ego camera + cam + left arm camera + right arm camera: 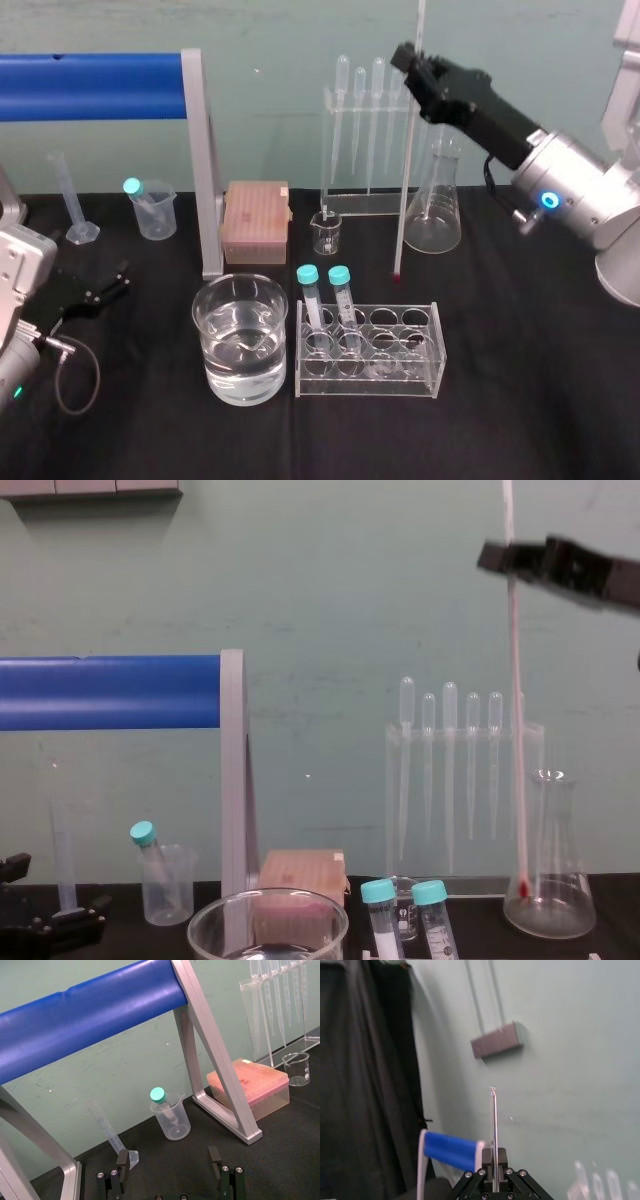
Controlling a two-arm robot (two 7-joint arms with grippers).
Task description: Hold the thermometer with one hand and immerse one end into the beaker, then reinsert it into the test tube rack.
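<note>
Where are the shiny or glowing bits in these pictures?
Head view: a blue ring glows on the wrist behind the right gripper, which holds the thermometer upright above the table, and the water in the beaker shows bright glints. Left wrist view: a pale sheen runs along the blue bar, above the open, idle left gripper.

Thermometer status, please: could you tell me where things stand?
Right gripper shut on thermometer, upright, tip behind rack. Left gripper open, parked on table. Tip not yet in beaker; capped tubes stand between.
</note>
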